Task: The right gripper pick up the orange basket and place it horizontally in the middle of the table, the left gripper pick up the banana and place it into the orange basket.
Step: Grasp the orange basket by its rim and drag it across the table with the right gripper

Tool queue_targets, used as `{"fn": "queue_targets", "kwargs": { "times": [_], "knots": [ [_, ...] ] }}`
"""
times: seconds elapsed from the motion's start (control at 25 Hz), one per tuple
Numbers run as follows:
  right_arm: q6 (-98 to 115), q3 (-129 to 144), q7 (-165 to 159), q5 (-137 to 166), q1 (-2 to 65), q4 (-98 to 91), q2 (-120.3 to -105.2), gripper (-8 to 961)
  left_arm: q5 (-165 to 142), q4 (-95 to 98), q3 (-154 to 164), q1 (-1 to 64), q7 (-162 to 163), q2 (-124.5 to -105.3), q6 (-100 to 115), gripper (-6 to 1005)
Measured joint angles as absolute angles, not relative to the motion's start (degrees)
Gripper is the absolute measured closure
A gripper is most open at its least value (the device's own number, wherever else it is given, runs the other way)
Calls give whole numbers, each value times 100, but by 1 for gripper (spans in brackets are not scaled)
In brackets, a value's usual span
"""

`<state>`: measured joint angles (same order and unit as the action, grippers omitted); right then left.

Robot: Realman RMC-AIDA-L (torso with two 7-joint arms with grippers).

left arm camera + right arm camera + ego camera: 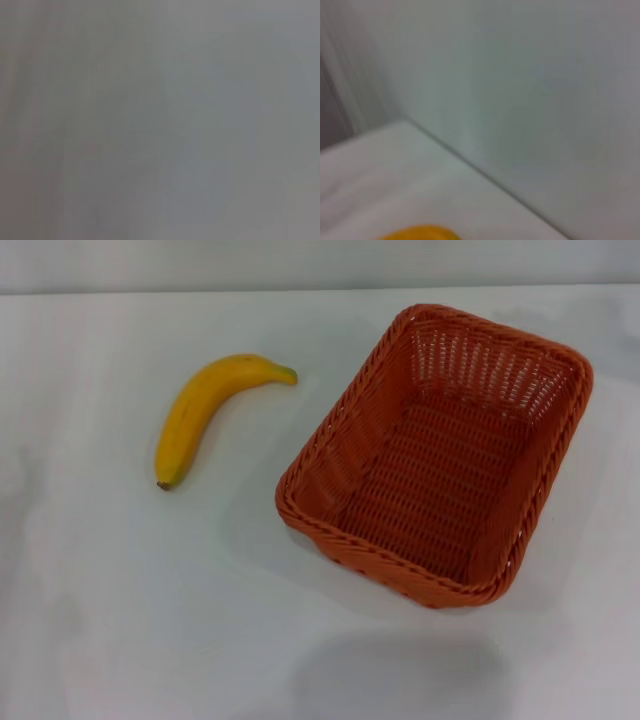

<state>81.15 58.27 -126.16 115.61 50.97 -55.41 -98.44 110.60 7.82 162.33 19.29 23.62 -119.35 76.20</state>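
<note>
Neither end effector appears in any of the three views, so whether either one is spread or pressed together cannot be told.

Head view: the white surface fills the frame up to its far edge, where a pale wall begins. The orange basket sits upright on the right half of the surface, its long axis running diagonally from the near middle toward the far right corner. Its braided rim and open-weave sloping sides are intact, and its interior holds nothing. The banana lies flat on the left half, well apart from the basket. Its greenish stem tip points toward the far edge and the basket, while its brown end points toward the near left. A faint grey shadow lies on the surface near the front edge, below the basket.

Left wrist view: a uniform grey blur only; nothing can be identified.

Right wrist view: a pale wall meets an edge of the surface. A yellow-orange patch shows at the frame border; what it is cannot be told.
</note>
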Motion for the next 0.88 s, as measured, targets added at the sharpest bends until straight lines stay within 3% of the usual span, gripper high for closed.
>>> {"fn": "queue_targets", "kwargs": {
  "times": [0.12, 0.44, 0.48, 0.52, 0.6, 0.88],
  "knots": [
    [8324, 5849, -13031, 12631, 5595, -5498, -9927, 80, 11058, 780, 16252, 1965, 2364, -11934, 7620, 112],
    [8563, 5799, -13574, 14944, 6653, -4823, -10564, 81, 10923, 775, 16269, 2093, 2409, -11934, 7619, 112],
    [8563, 5799, -13574, 14944, 6653, -4823, -10564, 82, 10923, 775, 16269, 2093, 2409, -11934, 7619, 112],
    [8362, 5798, -13585, 15369, 6899, -4508, -10768, 82, 10916, 740, 16269, 2067, 2467, -11931, 7616, 112],
    [8218, 5796, -13595, 15590, 7012, -4304, -10897, 83, 10918, 730, 16268, 2060, 2483, -11930, 7601, 112],
    [7774, 5792, -13606, 15915, 7131, -3911, -11126, 93, 10896, 733, 16268, 2041, 2487, -11929, 7543, 112]
  ]
}}
